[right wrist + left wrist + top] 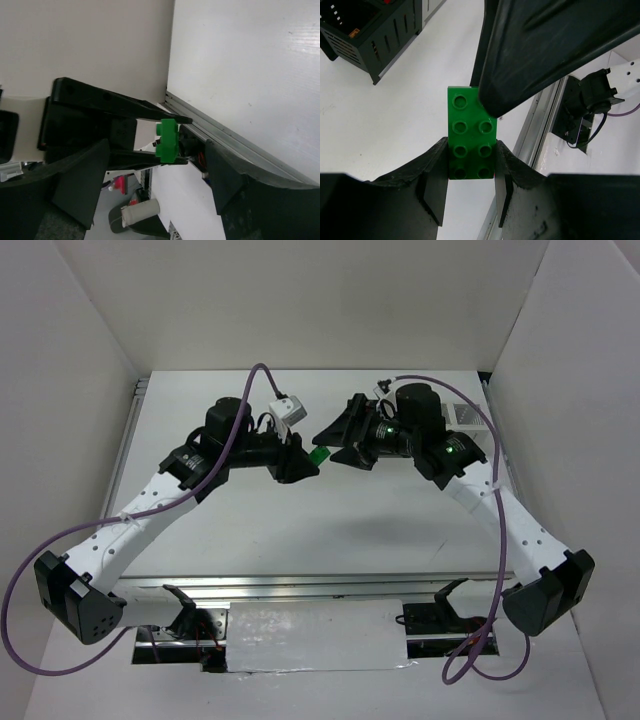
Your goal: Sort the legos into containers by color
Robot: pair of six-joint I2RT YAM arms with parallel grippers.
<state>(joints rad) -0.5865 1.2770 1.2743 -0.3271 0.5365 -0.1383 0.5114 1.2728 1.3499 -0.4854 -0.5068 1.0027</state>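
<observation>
- I see the left gripper (471, 160) pinching the green lego (470, 125) by one end.
- The right gripper (157, 150) stands spread, with the brick between its fingers (545, 45). I cannot tell whether they touch it.
- A black container (370, 40) sits well apart on the table (380, 125).

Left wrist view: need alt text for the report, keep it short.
The left gripper clamps a green lego brick, two by four studs, between its fingers, with the white table behind it. The right gripper's black finger covers the brick's upper right corner. A black slotted bin sits at upper left.
</observation>
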